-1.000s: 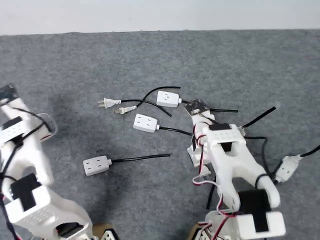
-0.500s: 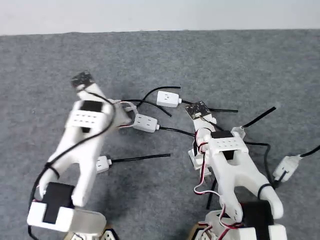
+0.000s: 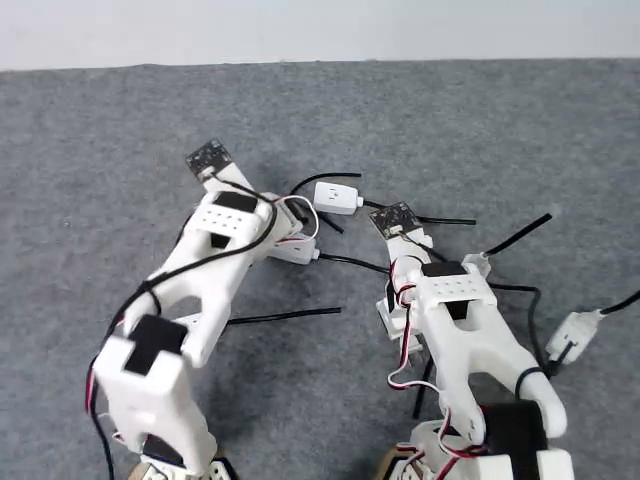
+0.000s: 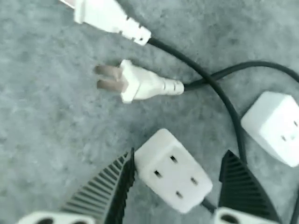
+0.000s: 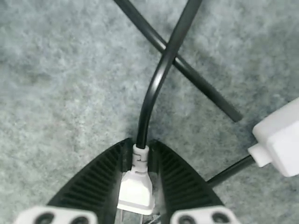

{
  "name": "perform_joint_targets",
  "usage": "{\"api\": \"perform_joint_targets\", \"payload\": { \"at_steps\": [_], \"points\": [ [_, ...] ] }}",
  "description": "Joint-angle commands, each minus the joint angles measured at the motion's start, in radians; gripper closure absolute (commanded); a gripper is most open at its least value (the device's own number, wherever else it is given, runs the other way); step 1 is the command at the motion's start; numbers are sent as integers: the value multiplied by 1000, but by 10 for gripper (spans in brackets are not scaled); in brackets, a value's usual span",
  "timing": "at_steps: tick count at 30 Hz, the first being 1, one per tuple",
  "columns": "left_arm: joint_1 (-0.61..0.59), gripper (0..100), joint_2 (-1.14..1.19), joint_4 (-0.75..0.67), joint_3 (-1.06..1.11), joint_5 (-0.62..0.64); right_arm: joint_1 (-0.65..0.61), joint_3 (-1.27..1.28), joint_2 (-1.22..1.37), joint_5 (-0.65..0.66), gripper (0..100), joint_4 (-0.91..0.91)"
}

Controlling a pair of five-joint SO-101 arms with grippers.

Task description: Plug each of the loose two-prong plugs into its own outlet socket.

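In the left wrist view my left gripper (image 4: pixel 177 163) is open, its fingers on either side of a white outlet socket (image 4: pixel 173 170) lying on the grey carpet. Just beyond it lie two loose white two-prong plugs, one (image 4: pixel 138 84) near and one (image 4: pixel 110 16) farther off. A second socket (image 4: pixel 275 126) sits to the side. From above, the left arm covers that middle socket (image 3: pixel 300 250). My right gripper (image 5: pixel 140 144) is shut on a white plug (image 5: pixel 135 186) whose black cable (image 5: pixel 161 70) runs away from it. In the high view the right gripper (image 3: pixel 390 300) sits low at centre right.
Another white socket (image 3: pixel 337 197) lies at the back centre, with black cables crossing around it. A white connector (image 3: pixel 575 332) on a cable lies at the far right. A black cable (image 3: pixel 285 316) runs across the carpet between the arms. A socket corner (image 5: pixel 280 135) lies beside the right gripper.
The left arm has swung in from the left edge to the centre and now stands over the middle socket. The right arm has shifted only slightly.
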Motion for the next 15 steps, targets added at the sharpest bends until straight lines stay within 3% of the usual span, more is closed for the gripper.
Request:
{"api": "perform_joint_targets", "payload": {
  "at_steps": [1, 11, 15],
  "points": [
    [12, 720, 66, 44, -127, 23, 10, 0, -44, 20, 991, -5],
    [34, 721, 190, 160, -291, 15, 10, 0, -44, 21, 991, -4],
    [80, 762, 196, 160, -302, -94, 10, 0, -44, 21, 991, -4]
  ]
}}
